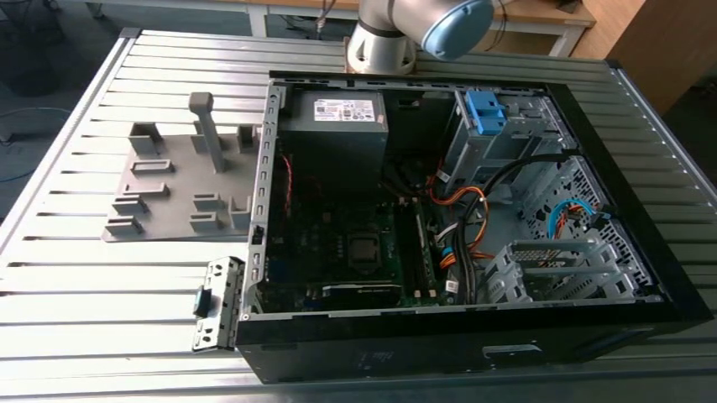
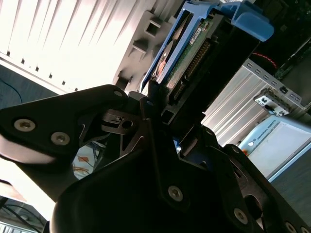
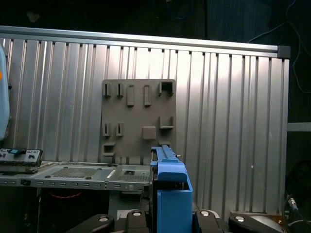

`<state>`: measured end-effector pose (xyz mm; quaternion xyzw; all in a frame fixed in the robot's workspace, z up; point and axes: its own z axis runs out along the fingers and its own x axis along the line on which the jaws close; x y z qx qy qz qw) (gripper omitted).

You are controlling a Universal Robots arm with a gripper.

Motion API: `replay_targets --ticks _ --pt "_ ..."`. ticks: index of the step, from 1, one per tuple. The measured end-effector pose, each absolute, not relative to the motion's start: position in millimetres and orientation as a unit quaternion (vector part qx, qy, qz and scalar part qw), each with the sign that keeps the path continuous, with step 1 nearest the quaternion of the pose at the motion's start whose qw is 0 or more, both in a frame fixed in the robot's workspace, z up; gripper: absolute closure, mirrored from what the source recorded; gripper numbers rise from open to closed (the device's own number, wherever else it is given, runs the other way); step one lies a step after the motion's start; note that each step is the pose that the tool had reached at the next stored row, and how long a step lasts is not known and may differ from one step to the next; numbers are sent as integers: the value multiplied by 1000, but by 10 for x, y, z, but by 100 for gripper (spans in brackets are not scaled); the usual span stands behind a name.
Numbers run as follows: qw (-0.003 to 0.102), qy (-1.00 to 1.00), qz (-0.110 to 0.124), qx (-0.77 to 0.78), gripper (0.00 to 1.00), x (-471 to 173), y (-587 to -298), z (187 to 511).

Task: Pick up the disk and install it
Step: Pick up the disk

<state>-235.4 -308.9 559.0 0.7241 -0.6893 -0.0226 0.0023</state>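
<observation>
Within the gripper, blue-bracketed disk

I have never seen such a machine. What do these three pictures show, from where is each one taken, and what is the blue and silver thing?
This is one robot arm; its base shows behind an open computer case. The exterior view comes from a camera off the arm. It shows the case lying on a ribbed metal table and, on the exterior view's left, a grey plate with slots.

The two wrist views come from cameras that ride on the arm near its wrist, so they look along its black fingers. The fingers are shut on the disk, a flat drive carried in a blue bracket. In the first wrist view, the table and the grey plate lie beyond the disk.
</observation>
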Motion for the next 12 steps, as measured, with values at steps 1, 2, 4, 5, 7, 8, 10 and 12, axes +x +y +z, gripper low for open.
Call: replay_targets --ticks 1,2,4,5,7,8,10,12 --pt "2 -689 -23 724 64 -2325 -3090 5590" --pt "2 -689 -23 724 64 -2298 -3091 5590" --pt "2 -689 -23 724 64 -2243 -3093 5590" --pt "2 -689 -23 724 64 -2217 -3094 5589" --pt "3 -689 -23 724 64 -2164 -3096 5589" --pt "3 -689 -23 724 64 -2136 -3097 5589" --pt "3 -689 -23 724 64 -2083 -3098 5588" --pt "3 -689 -23 724 64 -2031 -3100 5588"
